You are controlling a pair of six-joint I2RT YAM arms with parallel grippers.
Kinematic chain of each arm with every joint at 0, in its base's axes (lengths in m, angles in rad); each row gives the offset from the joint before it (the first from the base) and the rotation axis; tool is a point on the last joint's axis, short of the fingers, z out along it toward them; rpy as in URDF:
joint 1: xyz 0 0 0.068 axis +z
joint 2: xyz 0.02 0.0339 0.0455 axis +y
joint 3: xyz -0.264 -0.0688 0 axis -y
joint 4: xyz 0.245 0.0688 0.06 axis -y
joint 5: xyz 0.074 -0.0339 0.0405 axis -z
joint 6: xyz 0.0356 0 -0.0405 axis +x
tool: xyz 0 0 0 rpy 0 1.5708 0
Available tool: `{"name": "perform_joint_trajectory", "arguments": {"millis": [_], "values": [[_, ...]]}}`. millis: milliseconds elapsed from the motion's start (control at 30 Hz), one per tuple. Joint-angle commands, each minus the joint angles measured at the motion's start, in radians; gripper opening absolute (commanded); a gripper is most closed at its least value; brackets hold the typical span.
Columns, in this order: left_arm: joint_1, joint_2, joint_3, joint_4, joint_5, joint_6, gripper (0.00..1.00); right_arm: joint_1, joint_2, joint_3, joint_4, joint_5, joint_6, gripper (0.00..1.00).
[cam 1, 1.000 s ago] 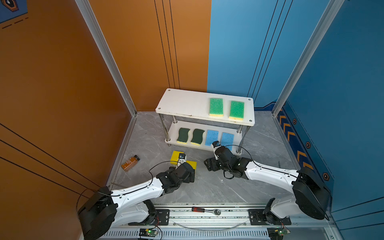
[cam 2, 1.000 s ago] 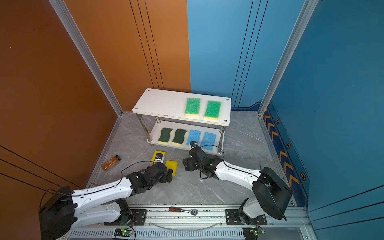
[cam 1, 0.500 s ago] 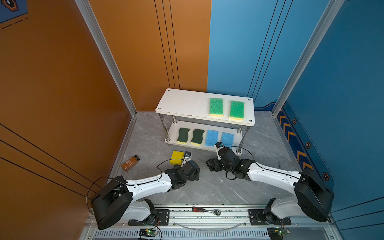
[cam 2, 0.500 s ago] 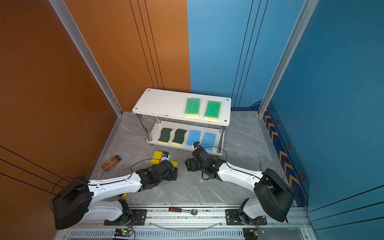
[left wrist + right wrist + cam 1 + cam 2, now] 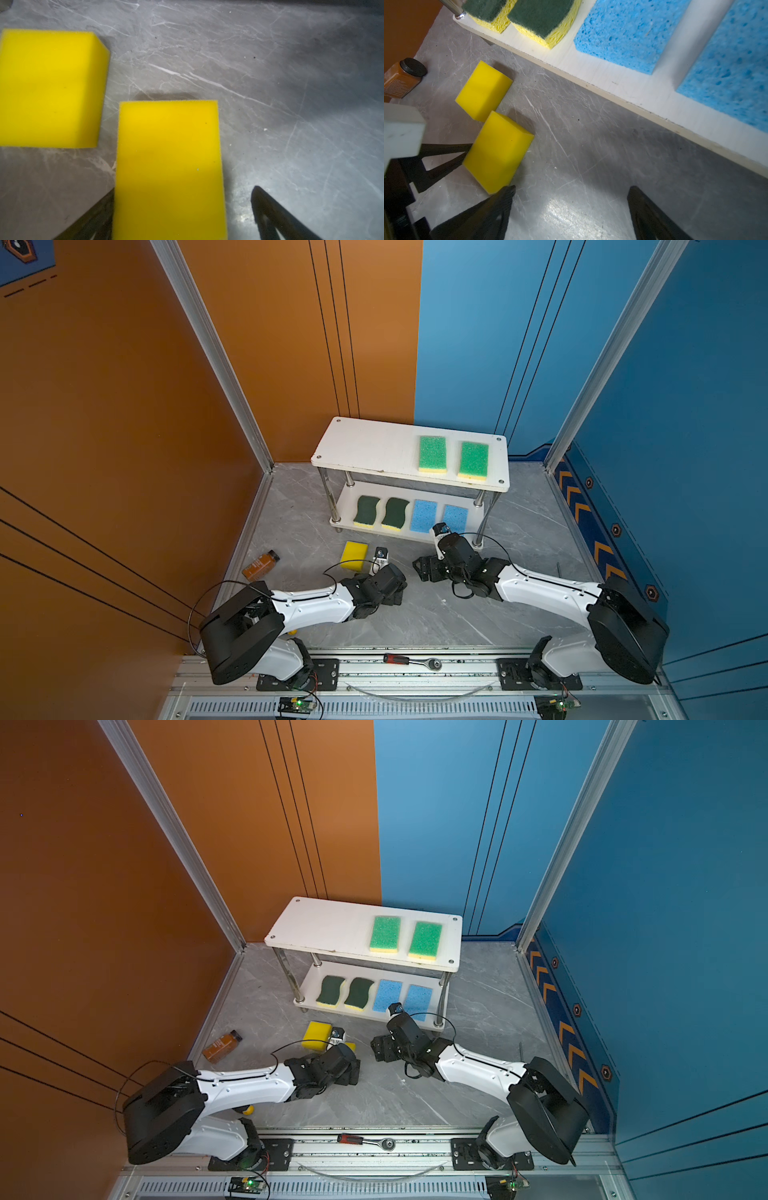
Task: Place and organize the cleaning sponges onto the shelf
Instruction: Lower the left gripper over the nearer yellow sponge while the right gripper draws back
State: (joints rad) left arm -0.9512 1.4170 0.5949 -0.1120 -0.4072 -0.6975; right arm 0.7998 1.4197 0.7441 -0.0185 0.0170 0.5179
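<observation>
The shelf (image 5: 374, 448) stands at the back. Two light-green sponges (image 5: 432, 454) lie on its top board. Two dark-green sponges (image 5: 366, 510) and two blue sponges (image 5: 424, 515) lie on the lower board. Two yellow sponges are on the floor in front: one (image 5: 354, 556) lies free, the other (image 5: 168, 162) sits between the fingers of my left gripper (image 5: 184, 190). That gripper is open: one finger is at the sponge's side, and the other stands apart with floor showing in the gap. My right gripper (image 5: 571, 188) is open over bare floor beside the lower board.
A small brown bottle (image 5: 260, 565) lies on the floor near the orange wall. A ratchet tool (image 5: 411, 660) rests on the front rail. The shelf's metal posts (image 5: 332, 497) and the walls bound the floor.
My left arm has moved a little to the right and lower, keeping its wrist over the nearer yellow sponge, which it now covers in the top views. The right gripper has shifted only slightly.
</observation>
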Motion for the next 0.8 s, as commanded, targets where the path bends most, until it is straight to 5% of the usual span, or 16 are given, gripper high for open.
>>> {"name": "perform_joint_trajectory", "arguments": {"millis": [0,500,767], "values": [[-0.016,0.015,0.022,-0.018,-0.01,-0.015,0.94,-0.007,-0.011,-0.018,0.019,-0.017,0.013,0.86],[-0.019,0.043,0.036,-0.113,-0.056,-0.04,0.88,-0.013,-0.004,-0.037,0.049,-0.029,0.026,0.86],[-0.02,0.067,0.045,-0.11,-0.058,-0.037,0.74,-0.014,-0.005,-0.047,0.06,-0.03,0.032,0.86]]}}
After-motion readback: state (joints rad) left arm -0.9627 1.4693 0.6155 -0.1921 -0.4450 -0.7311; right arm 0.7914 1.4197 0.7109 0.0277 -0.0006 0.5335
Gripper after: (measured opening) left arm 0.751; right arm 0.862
